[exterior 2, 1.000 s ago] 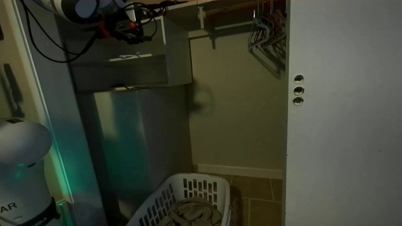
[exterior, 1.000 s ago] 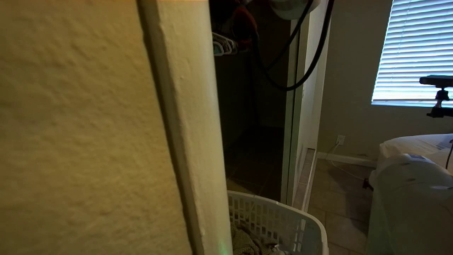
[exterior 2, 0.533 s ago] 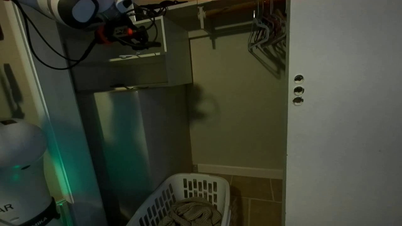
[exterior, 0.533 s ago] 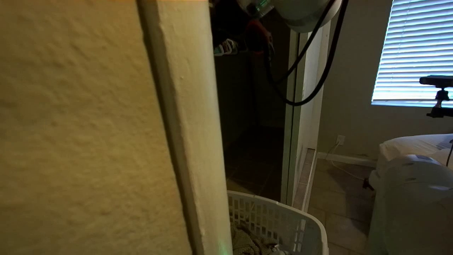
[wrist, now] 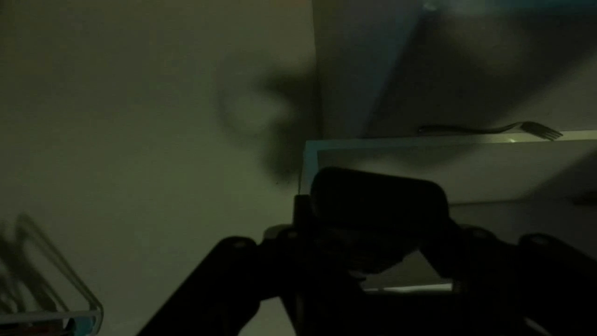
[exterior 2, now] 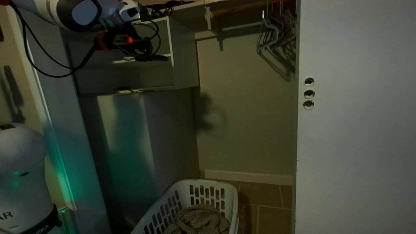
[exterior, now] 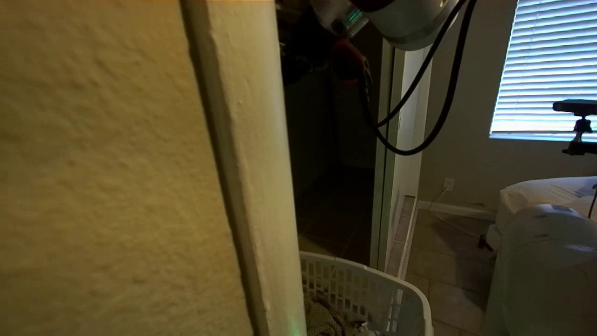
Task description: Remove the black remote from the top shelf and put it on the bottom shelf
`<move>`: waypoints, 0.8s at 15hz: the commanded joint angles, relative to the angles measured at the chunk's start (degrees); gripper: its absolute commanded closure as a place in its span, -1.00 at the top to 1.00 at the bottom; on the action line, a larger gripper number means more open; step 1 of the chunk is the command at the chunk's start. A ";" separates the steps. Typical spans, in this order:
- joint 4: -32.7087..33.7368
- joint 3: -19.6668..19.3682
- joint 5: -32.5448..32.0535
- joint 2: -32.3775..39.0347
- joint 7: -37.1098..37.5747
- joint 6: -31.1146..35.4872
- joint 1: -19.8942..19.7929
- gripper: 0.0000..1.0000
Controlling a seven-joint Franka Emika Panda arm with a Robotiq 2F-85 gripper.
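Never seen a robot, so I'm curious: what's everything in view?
Shelf unit: 1, pale, upper left in an exterior view
Fork: 1, metallic, edge of bottom shelf
Remote: 1, black, apparently held
Clutter: uncountable, black, above shelf unit
Rod: 1, brown, high up
Hangers: several, mixed colours, on rod
Door: 1, white, beside hangers
Pulls: 3, metallic, on door
Basket: 1, white, on floor
Cloth: 1, brown, in basket
Blinds: 1 set, white, on far wall
Outlet: 1, white, low on far wall
Mounted device: 1, black, before blinds
Arm: 1, white, before shelf unit
Cable: 1 loop, black, below arm
Pincer: 1, black, around remote
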 commanded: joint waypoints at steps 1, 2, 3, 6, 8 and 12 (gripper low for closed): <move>0.52 -0.10 -0.46 0.19 0.73 -3.55 0.95 -0.38; 0.85 -0.21 -0.15 0.83 0.33 -4.05 1.41 -0.38; 1.31 -0.31 0.17 1.70 -0.03 -4.31 1.92 -0.38; 3.42 -0.32 0.53 5.79 -0.59 -3.71 3.34 -0.38; 5.13 0.02 0.84 9.09 -0.76 -2.67 4.24 -0.38; 10.83 0.04 1.67 16.55 -2.34 -2.52 6.07 -0.38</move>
